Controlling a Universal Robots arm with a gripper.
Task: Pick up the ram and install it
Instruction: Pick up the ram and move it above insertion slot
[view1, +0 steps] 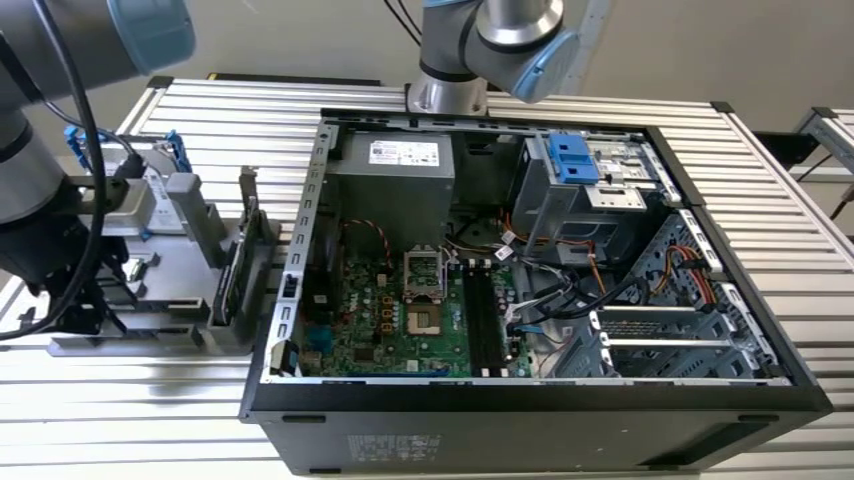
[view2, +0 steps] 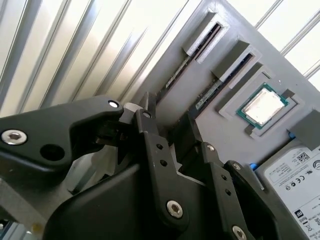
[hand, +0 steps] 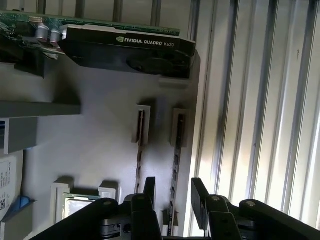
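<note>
- While the arm (view1: 40, 200) hangs at the exterior view's left, beside the open computer case (view1: 534, 400), it's bent down over the grey parts holder (view1: 167, 285).
- On that holder: a graphics card (hand: 130, 50) on edge, a silver chip (view2: 262, 107), and two sticks standing in their slots.
- Gripper (hand: 174, 189) fingers (hand: 200, 192) spread wide, gripping nothing. The ram (hand: 176, 150) lines up with the gap between them, the second stick (hand: 140, 145) just beside it. Any contact, can't tell.
</note>
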